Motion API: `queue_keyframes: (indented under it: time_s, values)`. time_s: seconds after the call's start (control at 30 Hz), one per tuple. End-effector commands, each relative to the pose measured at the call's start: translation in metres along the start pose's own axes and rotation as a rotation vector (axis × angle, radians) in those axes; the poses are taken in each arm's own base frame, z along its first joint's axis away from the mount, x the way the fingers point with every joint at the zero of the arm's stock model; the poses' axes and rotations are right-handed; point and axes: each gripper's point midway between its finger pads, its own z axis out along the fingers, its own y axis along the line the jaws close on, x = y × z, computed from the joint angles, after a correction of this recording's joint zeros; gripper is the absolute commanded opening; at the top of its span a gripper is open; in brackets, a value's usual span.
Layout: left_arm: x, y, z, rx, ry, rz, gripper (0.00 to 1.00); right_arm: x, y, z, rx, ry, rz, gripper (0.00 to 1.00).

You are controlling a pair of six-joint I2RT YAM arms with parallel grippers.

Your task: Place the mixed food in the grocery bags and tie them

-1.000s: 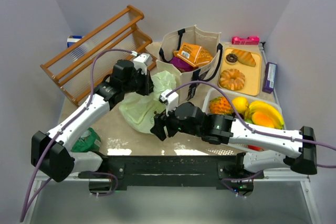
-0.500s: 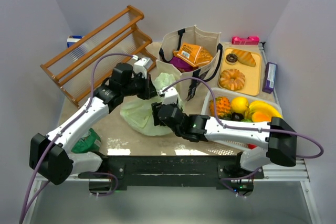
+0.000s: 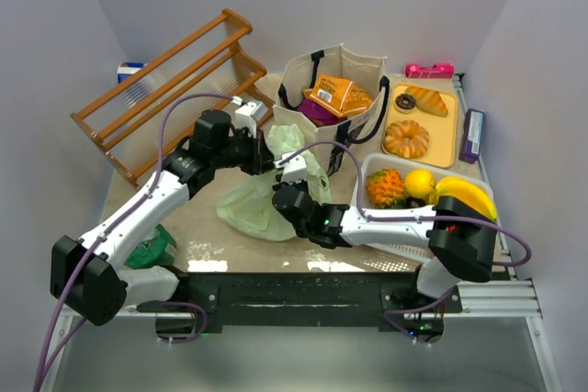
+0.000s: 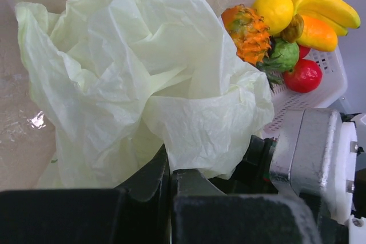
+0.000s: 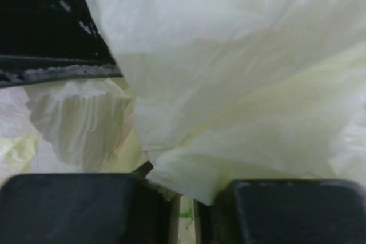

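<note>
Pale green bag point(image 3: 253, 213) lies crumpled on the table point(image 3: 197, 227), mid-front, just left of the white basket point(image 3: 397, 250) and in front of the canvas tote point(image 3: 303, 80). Both arms are on it. Left end effector point(image 4: 170, 167): jaws closed to a slit w/ a fold of film caught at the seam, so we read it as pinching the bag's upper edge. Right end effector point(image 5: 184, 201): narrow, film hanging btw the pads, looks pinched too. That wrist view is all plastic, so we can't tell if it has a handle loop or just wall. Step in hand, as we judge it: open the mouth for loading. To do it well we'd draw the two grips apart slowly and a bit upward, stopping once the film goes taut, since thin film tears or slips if jerked. Each grip should hold one layer only, else the mouth won't part. Tote already has an orange packet point(image 3: 337, 94) in it. Banana point(image 3: 467, 196) & other fruit sit in the basket near the right arm, so that arm looks the natural loader while left holds the rim up.
</note>
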Motion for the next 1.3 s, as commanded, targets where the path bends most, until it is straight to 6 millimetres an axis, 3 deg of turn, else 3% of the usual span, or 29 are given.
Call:
queue_keyframes:
  time_s: [0.0, 0.03, 0.07, 0.1, 0.13, 0.17, 0.2, 0.3, 0.4, 0.47, 0.53, 0.57, 0.7, 0.87, 0.93, 1.0, 1.07, 1.17, 1.27]
  values:
    - [-0.029, 0.011, -0.003, -0.077, -0.077, 0.098, 0.00, -0.042, 0.011, -0.013, -0.074, -0.023, 0.003, 0.06]
    - [-0.035, 0.015, -0.004, -0.100, -0.095, 0.115, 0.00, -0.043, 0.015, -0.020, -0.117, 0.005, 0.002, 0.04]
    - [-0.042, 0.023, -0.004, -0.145, -0.113, 0.146, 0.00, -0.027, 0.019, -0.031, -0.179, 0.098, -0.022, 0.03]
    - [-0.050, 0.024, -0.003, -0.159, -0.129, 0.166, 0.00, -0.038, 0.025, -0.045, -0.240, 0.116, 0.003, 0.01]
    - [-0.054, 0.025, -0.002, -0.166, -0.131, 0.180, 0.00, -0.028, 0.024, -0.057, -0.276, 0.188, -0.017, 0.00]
    - [-0.056, 0.026, -0.001, -0.164, -0.126, 0.226, 0.00, -0.021, 0.042, -0.075, -0.406, 0.265, -0.001, 0.00]
    - [-0.059, 0.025, 0.004, -0.151, -0.114, 0.244, 0.00, -0.032, 0.050, -0.091, -0.483, 0.280, 0.020, 0.00]
    - [-0.050, 0.021, 0.018, -0.094, -0.040, 0.292, 0.00, -0.028, 0.066, -0.131, -0.655, 0.414, 0.060, 0.00]
    - [-0.038, 0.012, 0.029, -0.075, 0.005, 0.362, 0.04, -0.034, 0.063, -0.143, -0.677, 0.456, 0.145, 0.00]
    - [-0.036, 0.015, 0.030, -0.151, 0.002, 0.430, 0.08, -0.046, 0.061, -0.145, -0.702, 0.451, 0.231, 0.00]
    - [-0.038, 0.021, 0.023, -0.211, -0.018, 0.448, 0.25, -0.046, 0.049, -0.136, -0.706, 0.458, 0.309, 0.00]
    - [-0.042, 0.029, 0.018, -0.269, -0.037, 0.445, 0.32, -0.060, 0.047, -0.136, -0.724, 0.414, 0.361, 0.00]
    - [-0.052, 0.047, -0.017, -0.446, -0.132, 0.417, 0.64, -0.077, 0.031, -0.122, -0.681, 0.342, 0.440, 0.00]
    - [-0.050, 0.057, -0.061, -0.561, -0.270, 0.373, 0.74, -0.096, 0.030, -0.114, -0.696, 0.307, 0.483, 0.00]
    - [-0.050, 0.045, -0.079, -0.519, -0.342, 0.415, 0.74, -0.103, 0.029, -0.110, -0.706, 0.299, 0.497, 0.00]
    - [-0.050, 0.021, -0.091, -0.404, -0.407, 0.486, 0.79, -0.106, 0.030, -0.109, -0.725, 0.309, 0.518, 0.00]
    - [-0.043, -0.008, -0.093, -0.247, -0.421, 0.591, 0.80, -0.111, 0.032, -0.108, -0.746, 0.307, 0.533, 0.00]
    - [-0.033, -0.041, -0.103, -0.081, -0.459, 0.696, 0.92, -0.121, 0.036, -0.110, -0.795, 0.306, 0.545, 0.00]
    - [-0.024, -0.054, -0.104, 0.004, -0.427, 0.752, 0.94, -0.132, 0.038, -0.113, -0.838, 0.305, 0.575, 0.00]
